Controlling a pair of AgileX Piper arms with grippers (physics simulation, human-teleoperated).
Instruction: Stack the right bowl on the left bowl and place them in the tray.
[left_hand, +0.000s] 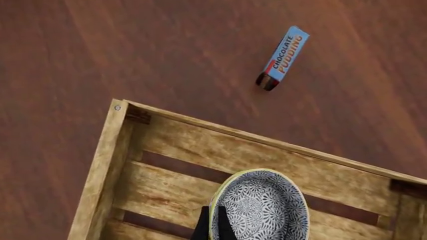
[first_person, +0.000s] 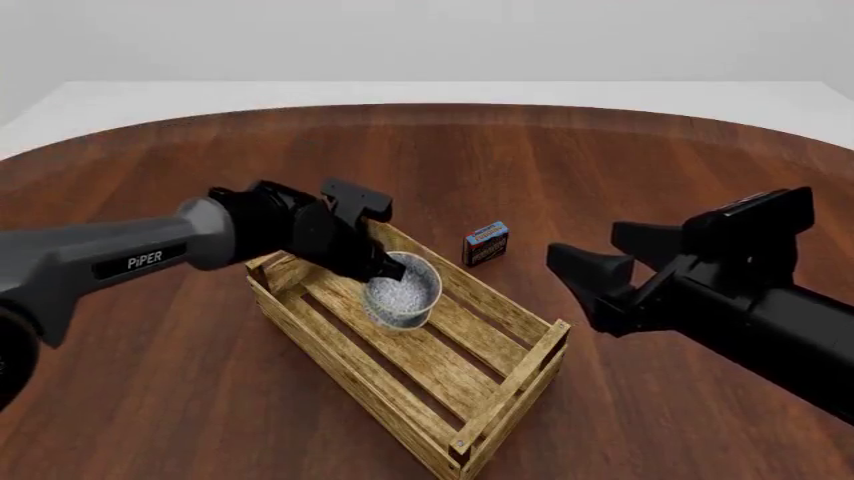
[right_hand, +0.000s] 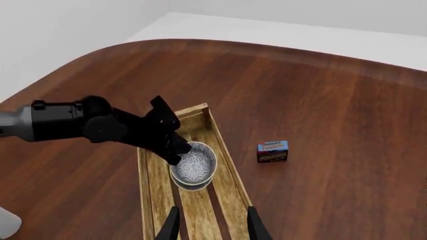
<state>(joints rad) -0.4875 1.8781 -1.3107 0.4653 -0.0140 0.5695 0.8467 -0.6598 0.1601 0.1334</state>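
**Bowls over the tray, ready to be set down**

Nearest the camera in the front view, the right gripper (first_person: 577, 277) hangs off to the side of the tray (first_person: 507, 385), its fingers spread wide and holding nothing. Farther in, the left gripper (first_person: 388, 270) is pinched on the rim of the stacked bowls (first_person: 402, 295), which sit low inside the tray near its far end; whether they touch the slats cannot be told. To finish well, I judge the left arm should lower straight down until the stack rests flat on the slats, then part its fingers gently and lift clear without dragging the rim. Beyond the tray, a small pudding box (first_person: 486, 242) lies on the table (first_person: 641, 160), well out of the way.
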